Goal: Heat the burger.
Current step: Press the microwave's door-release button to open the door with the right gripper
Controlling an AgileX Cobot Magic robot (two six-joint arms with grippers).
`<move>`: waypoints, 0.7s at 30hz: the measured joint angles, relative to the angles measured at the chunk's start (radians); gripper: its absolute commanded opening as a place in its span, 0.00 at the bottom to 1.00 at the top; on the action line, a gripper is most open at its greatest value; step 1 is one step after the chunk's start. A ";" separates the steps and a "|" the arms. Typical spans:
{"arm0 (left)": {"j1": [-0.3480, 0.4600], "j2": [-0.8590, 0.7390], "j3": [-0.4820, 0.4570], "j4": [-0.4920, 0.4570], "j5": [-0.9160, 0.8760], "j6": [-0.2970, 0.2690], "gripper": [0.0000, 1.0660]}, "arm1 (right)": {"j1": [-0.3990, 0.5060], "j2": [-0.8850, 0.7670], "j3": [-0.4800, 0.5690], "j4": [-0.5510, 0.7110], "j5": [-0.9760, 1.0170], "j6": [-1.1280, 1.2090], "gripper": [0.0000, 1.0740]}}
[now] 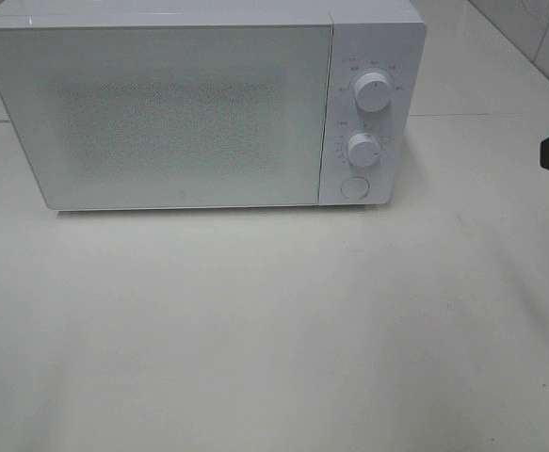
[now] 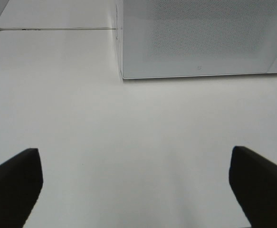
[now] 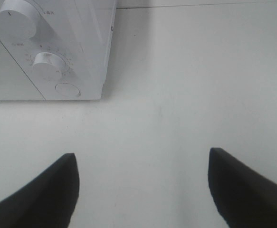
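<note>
A: Looking over the worktop (image 1: 255, 339), where did the burger lie from the jaws?

B: It showed in none of the three views. The microwave (image 1: 199, 104) stood along the far edge, its long side running with that edge, and its door (image 1: 161, 118) was closed. The speckled panel let nothing through, so I could not tell whether the burger sat inside or somewhere off camera.

A: Then what did the coming move turn on?

B: On the door and controls, by my judgement. The control strip was at the end of the microwave toward the far right corner: the upper knob (image 1: 372, 93), the lower knob (image 1: 363, 150), and the round button (image 1: 353, 186) beneath them. That button lay ahead of the right gripper (image 3: 141, 156) and off to one side. The left gripper (image 2: 134, 159) faced the door's other end, toward the far left corner. So the right arm was nearer the controls.

A: And the jaws?

B: Both pairs stood wide apart, holding nothing, over the worktop on the near side of the microwave and apart from it.
</note>
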 measured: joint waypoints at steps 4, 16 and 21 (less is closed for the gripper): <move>0.000 0.000 0.000 0.000 0.000 0.000 0.94 | 0.000 0.031 0.032 0.000 -0.104 0.007 0.66; 0.000 0.000 0.000 0.000 0.000 0.000 0.94 | 0.000 0.212 0.239 0.009 -0.698 0.016 0.66; 0.000 0.000 0.000 0.000 0.000 0.000 0.94 | 0.000 0.321 0.287 0.089 -0.897 -0.030 0.66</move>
